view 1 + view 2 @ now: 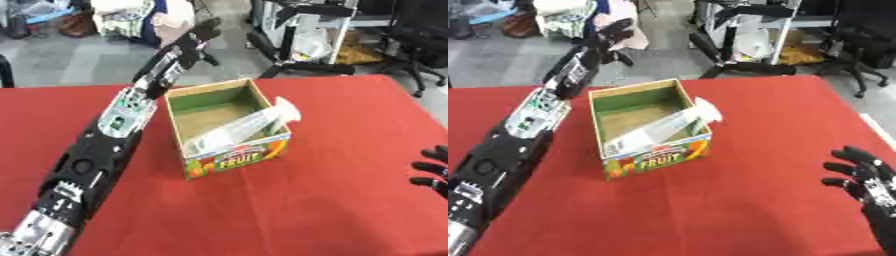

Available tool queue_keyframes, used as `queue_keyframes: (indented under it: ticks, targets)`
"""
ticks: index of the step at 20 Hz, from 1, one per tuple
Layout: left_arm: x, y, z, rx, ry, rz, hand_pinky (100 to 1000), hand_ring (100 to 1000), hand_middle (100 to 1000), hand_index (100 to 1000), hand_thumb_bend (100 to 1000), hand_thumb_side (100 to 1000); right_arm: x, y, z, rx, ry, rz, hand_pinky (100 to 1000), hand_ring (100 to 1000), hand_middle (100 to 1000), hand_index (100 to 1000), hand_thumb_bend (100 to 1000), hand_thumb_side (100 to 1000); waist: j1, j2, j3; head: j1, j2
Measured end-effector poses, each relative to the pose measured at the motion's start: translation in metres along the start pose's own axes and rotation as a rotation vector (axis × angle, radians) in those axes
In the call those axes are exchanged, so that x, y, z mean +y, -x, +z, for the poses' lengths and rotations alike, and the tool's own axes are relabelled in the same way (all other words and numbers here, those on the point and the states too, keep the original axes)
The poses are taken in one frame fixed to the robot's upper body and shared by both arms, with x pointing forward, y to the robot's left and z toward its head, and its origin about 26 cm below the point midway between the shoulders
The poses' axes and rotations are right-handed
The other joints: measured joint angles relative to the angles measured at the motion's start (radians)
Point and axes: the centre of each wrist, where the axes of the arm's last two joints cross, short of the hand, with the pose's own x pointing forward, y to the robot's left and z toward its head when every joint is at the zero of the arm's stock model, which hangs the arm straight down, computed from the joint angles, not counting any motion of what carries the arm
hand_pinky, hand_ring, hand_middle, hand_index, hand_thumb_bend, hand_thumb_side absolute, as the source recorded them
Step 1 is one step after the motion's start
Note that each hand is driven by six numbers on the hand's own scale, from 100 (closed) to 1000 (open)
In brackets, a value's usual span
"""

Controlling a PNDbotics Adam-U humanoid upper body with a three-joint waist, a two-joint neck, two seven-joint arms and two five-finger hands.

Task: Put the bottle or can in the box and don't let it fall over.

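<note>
A clear plastic bottle (241,127) lies tilted inside the open cardboard fruit box (234,157), its narrow end low at the front left and its wide end leaning over the box's right rim. The box stands on the red table (332,200). My left arm stretches up along the box's left side, and its hand (194,41) is raised beyond the table's far edge, fingers straight, holding nothing. My right hand (866,177) rests open near the lower right, fingers spread, well apart from the box.
Beyond the table's far edge lies grey floor with a metal stand (302,30), a black office chair (420,35) at the back right and bags (131,17) at the back left.
</note>
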Motion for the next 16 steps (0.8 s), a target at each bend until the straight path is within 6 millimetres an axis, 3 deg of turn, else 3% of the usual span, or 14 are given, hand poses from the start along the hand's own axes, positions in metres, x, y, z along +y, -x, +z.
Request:
queue_keyframes:
  ticks: [3, 6, 11, 16]
  targets:
    - [0.001, -0.008, 0.003, -0.014, -0.027, 0.028, 669, 1000, 1000, 1000, 175, 822, -0.001, 0.000, 0.001, 0.000, 0.004, 0.001, 690, 783, 794, 850, 100, 528, 0.001, 0.000, 0.010, -0.006, 0.000]
    - [0.004, -0.017, 0.021, 0.000, -0.070, 0.097, 647, 1000, 982, 1000, 173, 817, -0.002, 0.000, 0.002, 0.002, 0.015, 0.003, 690, 784, 795, 849, 100, 526, 0.000, 0.000, 0.031, -0.022, 0.000]
    - [0.018, -0.042, 0.068, 0.061, -0.204, 0.197, 628, 1000, 965, 1000, 166, 818, -0.006, 0.000, 0.007, 0.003, 0.047, 0.013, 690, 784, 795, 850, 100, 520, 0.002, 0.000, 0.074, -0.052, 0.001]
    - [0.025, -0.073, 0.120, 0.151, -0.330, 0.187, 615, 1000, 956, 1000, 132, 825, -0.012, -0.001, 0.013, 0.010, 0.083, 0.034, 689, 784, 794, 849, 100, 518, 0.003, 0.000, 0.106, -0.076, 0.007]
